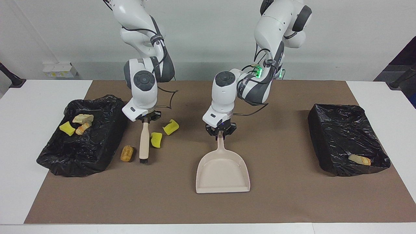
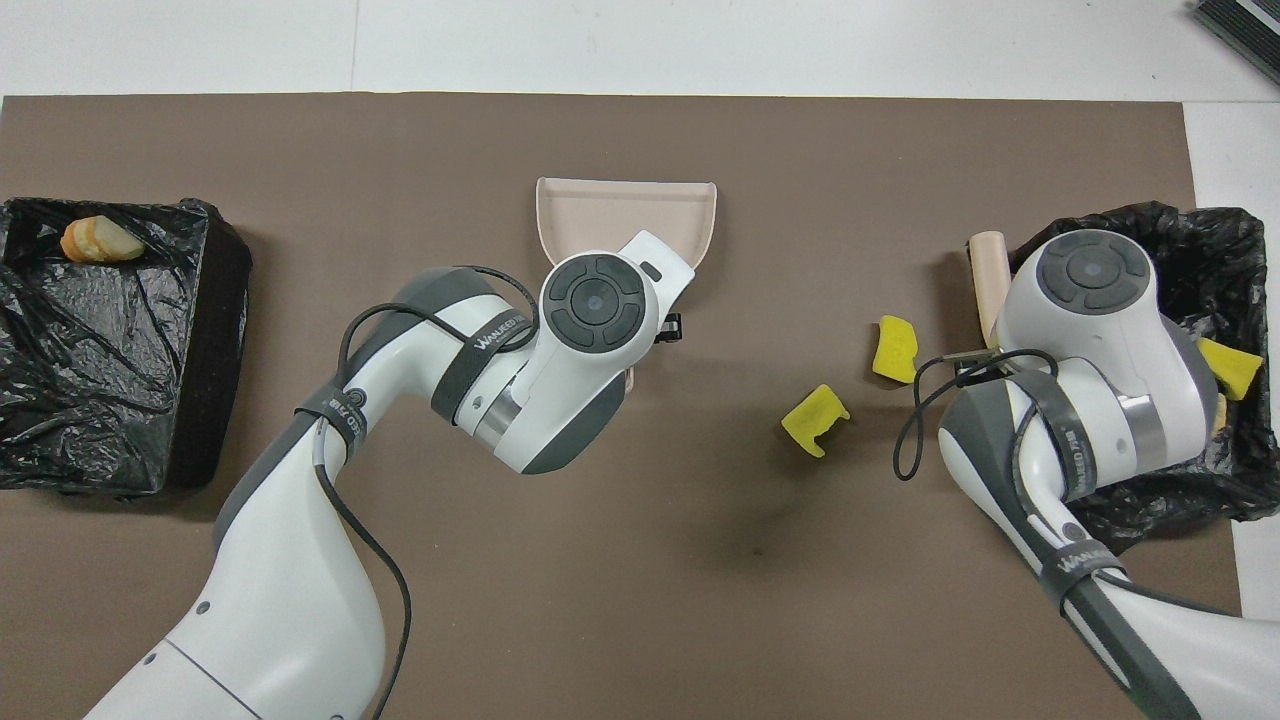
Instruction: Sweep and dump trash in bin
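The right end effector (image 1: 145, 119) is clamped on the handle top of the brush (image 1: 144, 139). The brush stands on the brown mat (image 1: 276, 201) of the table (image 1: 19, 162), between the two end effectors' reach and toward the right arm's end. The left end effector (image 1: 221, 131) is seen closed on the handle tip of the dustpan (image 1: 222, 172), whose open mouth is turned away from the robots.

Three scraps are left loose on the mat. One yellow sponge chunk (image 1: 170, 126) lies nearest to the robots. A second yellow chunk (image 1: 156, 139) is just beside the brush on the dustpan's side. A brown bread lump (image 1: 127, 153) lies farther out, on the brush's other flank, near the bin.

Several failures can be expected. The bread lump would be missed by a stroke toward the dustpan, since it lies on the wrong flank of the brush. The light sponge chunks could be flicked or rolled past the pan. Because the mouth faces away from the trash, scraps would be pushed against the pan's closed wall unless it is turned. The thin handle could also slip in the grip.

The black-lined bin (image 1: 97, 156) at the right arm's end holds one yellow chunk (image 1: 67, 128) and two bread lumps (image 1: 83, 118). The other black-lined bin (image 1: 328, 130), at the left arm's end, holds one bread lump (image 1: 359, 159).
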Robot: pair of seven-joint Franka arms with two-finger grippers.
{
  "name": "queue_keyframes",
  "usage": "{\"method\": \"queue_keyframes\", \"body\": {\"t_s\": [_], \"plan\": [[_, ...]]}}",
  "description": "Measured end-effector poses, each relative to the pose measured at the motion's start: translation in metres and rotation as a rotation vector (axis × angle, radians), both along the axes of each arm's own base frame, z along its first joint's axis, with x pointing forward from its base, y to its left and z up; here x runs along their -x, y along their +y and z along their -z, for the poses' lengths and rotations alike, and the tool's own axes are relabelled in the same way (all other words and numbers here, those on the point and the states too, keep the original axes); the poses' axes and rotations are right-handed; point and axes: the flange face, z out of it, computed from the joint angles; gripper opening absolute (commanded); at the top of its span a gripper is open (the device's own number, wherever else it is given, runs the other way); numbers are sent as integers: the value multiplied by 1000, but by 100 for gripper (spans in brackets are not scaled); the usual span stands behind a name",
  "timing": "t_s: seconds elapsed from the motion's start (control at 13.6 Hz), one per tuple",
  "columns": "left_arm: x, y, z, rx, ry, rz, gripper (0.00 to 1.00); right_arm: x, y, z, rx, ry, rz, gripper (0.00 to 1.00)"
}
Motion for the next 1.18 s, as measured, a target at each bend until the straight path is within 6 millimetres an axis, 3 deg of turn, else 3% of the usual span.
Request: {"method": "queue_keyframes", "body": {"t_s": [0.15,0.29,0.44,0.66,0.88,1.18], "plan": [[-10,22,-22,-41,3,98,0,-7,-2,-17,17,-12,15,0],[-15,54,-54,-96,25,213,0,-16,-19,-22,101,-40,-13,0],[-13,74,-75,-140,59,301,0,-22,-37,-16,159,-43,-20,0],[-7,108,-101,-185,92,455,0,-32,-86,0,200,-47,0,0],[27,135,-107,-234,137,627,0,-33,-99,27,203,-38,-10,0],[84,150,-90,-276,228,911,0,-20,-84,54,160,-6,-23,0]]}}
